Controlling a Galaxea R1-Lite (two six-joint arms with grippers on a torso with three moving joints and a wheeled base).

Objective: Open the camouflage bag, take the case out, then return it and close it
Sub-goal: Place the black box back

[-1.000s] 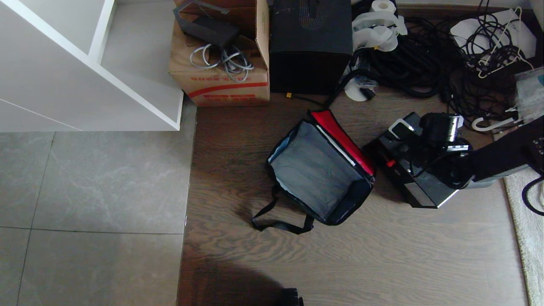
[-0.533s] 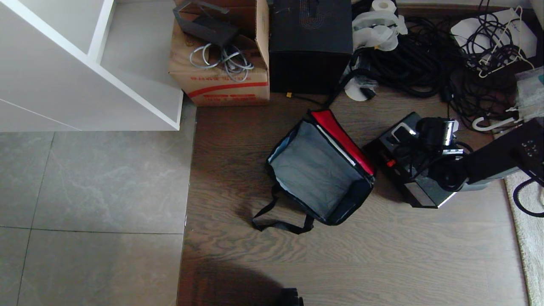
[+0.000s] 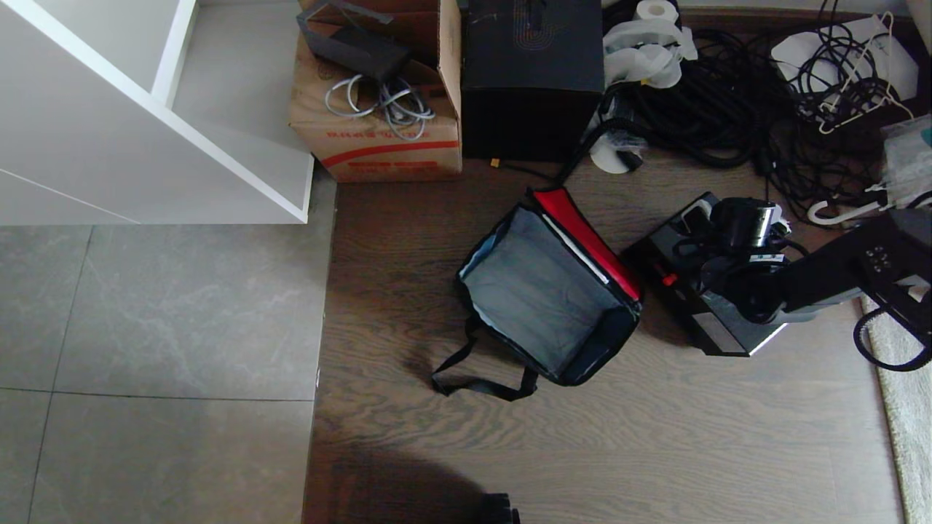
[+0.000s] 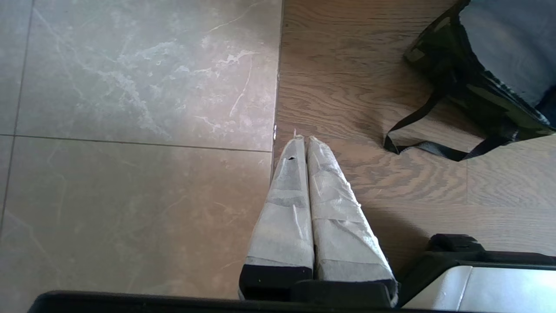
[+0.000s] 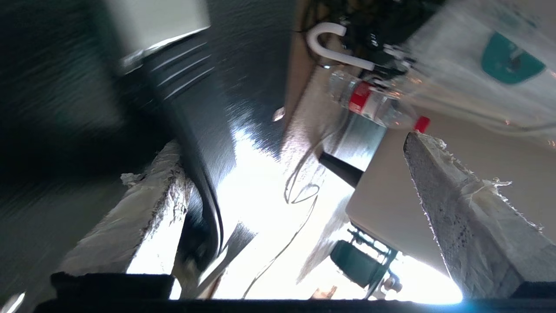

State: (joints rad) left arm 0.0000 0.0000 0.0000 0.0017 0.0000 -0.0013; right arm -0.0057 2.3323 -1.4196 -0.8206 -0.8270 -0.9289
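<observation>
The case (image 3: pixel 703 291) is lying flat on the wooden floor (image 3: pixel 655 437), just beside the right-hand side of the camouflage bag (image 3: pixel 546 291), its small red knob (image 3: pixel 666 279) facing the bag. The bag is standing open next to it, its red lid lining (image 3: pixel 586 233) folded back toward the case, its grey interior showing nothing inside, and its black strap (image 3: pixel 477 382) trailing on the boards.

The right gripper (image 3: pixel 717 240) is hovering over the far end of the case, by the handle. In the right wrist view its padded fingers (image 5: pixel 460 217) are standing wide apart with nothing between them, so the case is resting on its own. Over the last second the right arm has been swinging left and slightly down, in over the case, while the case has stayed put: this looks like the approach for a fresh grip on the case. By my reading, the removal half is done and the return is next, which calls for a fresh grip on the handle.

The left gripper (image 4: pixel 304 204) is hanging parked over the seam between tile and wood, its fingers pressed together and empty.

Behind the bag, a cardboard box (image 3: pixel 378 94), a larger black box (image 3: pixel 535 73) and a tangle of black cables (image 3: pixel 728 102) are crowding the back edge.
</observation>
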